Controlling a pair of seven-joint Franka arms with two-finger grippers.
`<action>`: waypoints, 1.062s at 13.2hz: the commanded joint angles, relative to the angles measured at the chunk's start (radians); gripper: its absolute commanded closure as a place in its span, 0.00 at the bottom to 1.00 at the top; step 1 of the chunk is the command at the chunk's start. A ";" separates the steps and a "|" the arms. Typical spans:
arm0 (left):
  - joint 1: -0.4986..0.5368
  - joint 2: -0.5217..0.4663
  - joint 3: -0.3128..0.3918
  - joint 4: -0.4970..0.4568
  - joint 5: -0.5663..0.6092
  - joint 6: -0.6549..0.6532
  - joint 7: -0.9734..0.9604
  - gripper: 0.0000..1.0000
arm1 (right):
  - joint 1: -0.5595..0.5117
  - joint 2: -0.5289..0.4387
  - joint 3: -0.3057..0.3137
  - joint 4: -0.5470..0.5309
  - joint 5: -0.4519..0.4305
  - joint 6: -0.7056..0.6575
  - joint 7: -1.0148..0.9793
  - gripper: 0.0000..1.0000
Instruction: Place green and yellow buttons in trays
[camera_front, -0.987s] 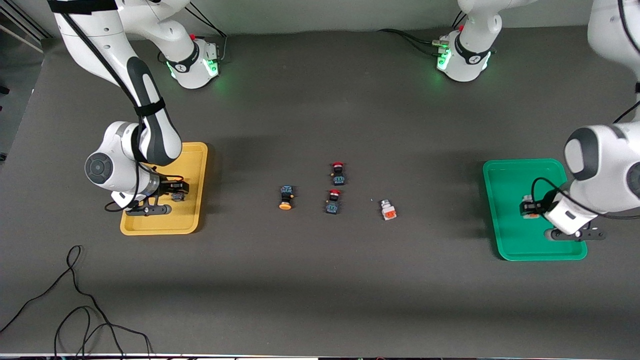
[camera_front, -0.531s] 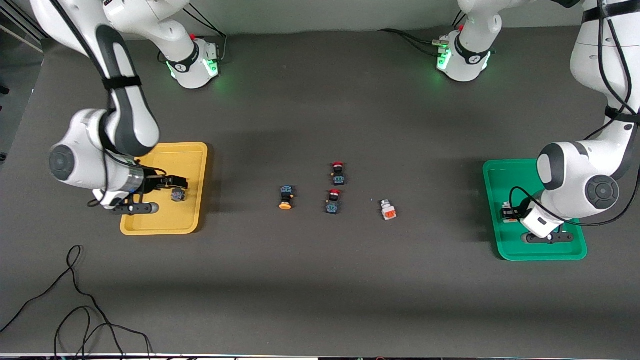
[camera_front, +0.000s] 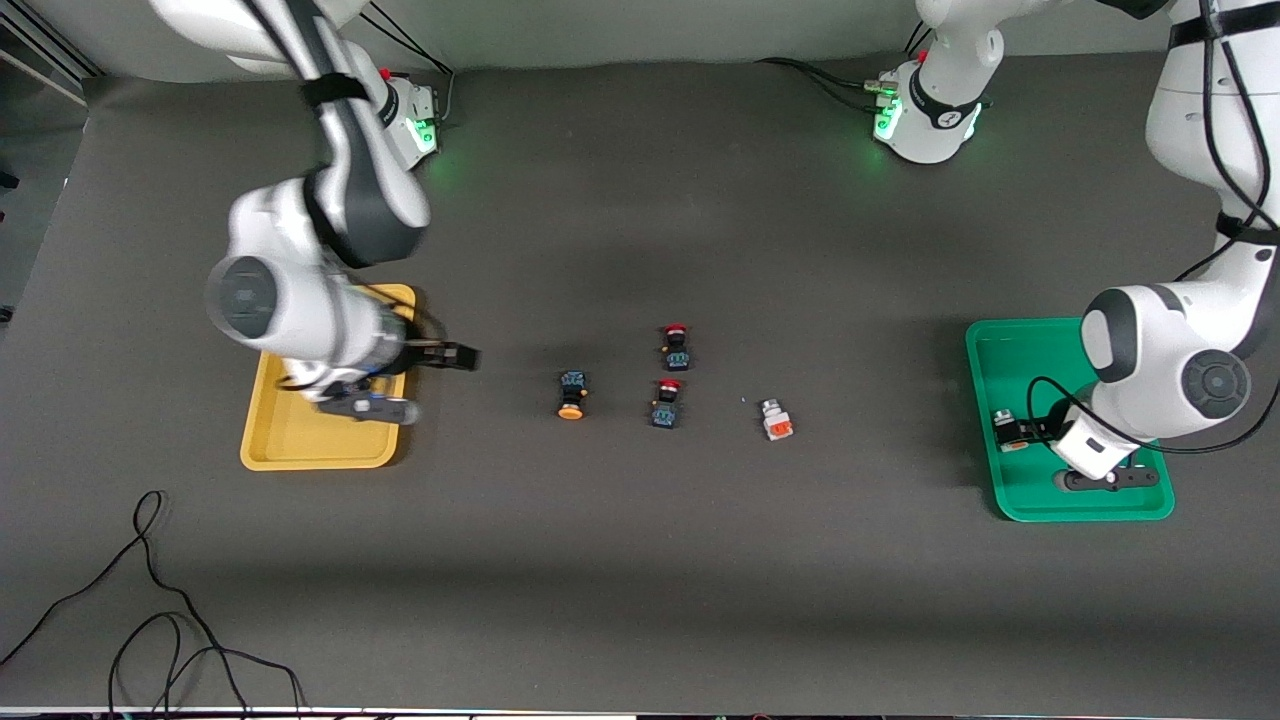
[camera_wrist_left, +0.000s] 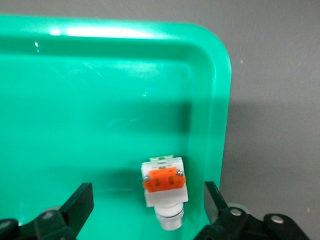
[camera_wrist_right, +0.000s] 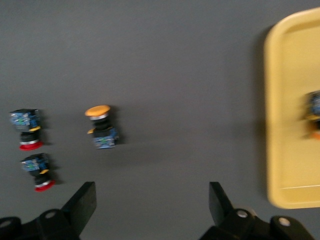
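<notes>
The right tool had left the yellow tray since a moment before and hung over the bare surface just beside the tray's rim. Its fingers were wide apart and held nothing. One yellow-capped button lay in the yellow tray, seen only at the edge of the right wrist view.

Out on the surface, between the trays, lay another yellow-capped button. Next came two red-capped switches, one nearer the front camera than the other. Then came a white button with an orange end.

At the left arm's end, the left tool had moved a little toward the green tray's rim. Its fingers were open, and a second white button with an orange end lay in the tray between them, touching neither.
</notes>
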 joint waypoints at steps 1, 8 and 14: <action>0.014 -0.122 -0.006 0.099 -0.001 -0.247 -0.004 0.01 | 0.057 0.157 -0.016 0.089 0.153 0.046 0.035 0.00; -0.125 -0.196 -0.043 0.291 -0.013 -0.507 -0.108 0.01 | 0.169 0.345 -0.014 0.086 0.170 0.292 0.096 0.00; -0.428 -0.195 -0.063 0.293 -0.014 -0.512 -0.591 0.01 | 0.177 0.428 0.021 0.078 0.173 0.407 0.113 0.00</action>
